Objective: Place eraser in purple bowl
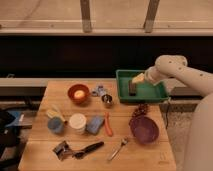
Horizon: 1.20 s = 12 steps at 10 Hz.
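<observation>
One wooden table (40,150) fills the lower view, and one white robot arm (185,75) reaches in from the right over its far right corner. One green tray (155,94) sits at that corner, its back rim past the table's far edge. There are two bowls. The purple bowl (145,130) is near the right edge toward the front, and the orange bowl (75,100), holding a pale round object, is left of the tray. There are three cups: a blue cup (55,125), a cream cup (77,121) and a small metal cup (106,99). Two utensils lie along the front, a black-handled utensil (86,148) and a fork (118,147). The gripper (136,81) hangs above the tray's left half with its fingers spread open. The single eraser (132,89), a small dark oblong block, stands in the tray just under it; whether they touch cannot be told. A dark red cluster (141,110) lies between the tray and the purple bowl. Bare wood shows in front of that bowl and at the front left corner.
</observation>
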{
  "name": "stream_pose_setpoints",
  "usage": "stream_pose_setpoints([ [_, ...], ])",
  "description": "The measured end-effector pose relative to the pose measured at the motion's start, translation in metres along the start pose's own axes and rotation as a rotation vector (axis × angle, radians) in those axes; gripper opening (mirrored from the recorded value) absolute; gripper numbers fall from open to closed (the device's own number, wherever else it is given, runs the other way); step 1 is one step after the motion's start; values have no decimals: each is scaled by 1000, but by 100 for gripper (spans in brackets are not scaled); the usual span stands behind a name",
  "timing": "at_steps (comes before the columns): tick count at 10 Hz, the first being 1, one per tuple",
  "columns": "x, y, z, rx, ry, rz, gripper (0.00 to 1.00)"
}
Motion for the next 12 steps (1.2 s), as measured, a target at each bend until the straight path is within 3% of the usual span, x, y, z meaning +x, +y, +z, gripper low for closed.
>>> stream_pose_setpoints([
  [2,3,-13,14,27,14,37,80],
  [4,4,-33,44,54,30,75,80],
  [6,6,-43,59,59,56,98,80],
  [7,6,-41,66,36,75,98,80],
  [10,8,-29,72,-83,101,76,80],
  [12,6,-25,73,-97,101,70,80],
])
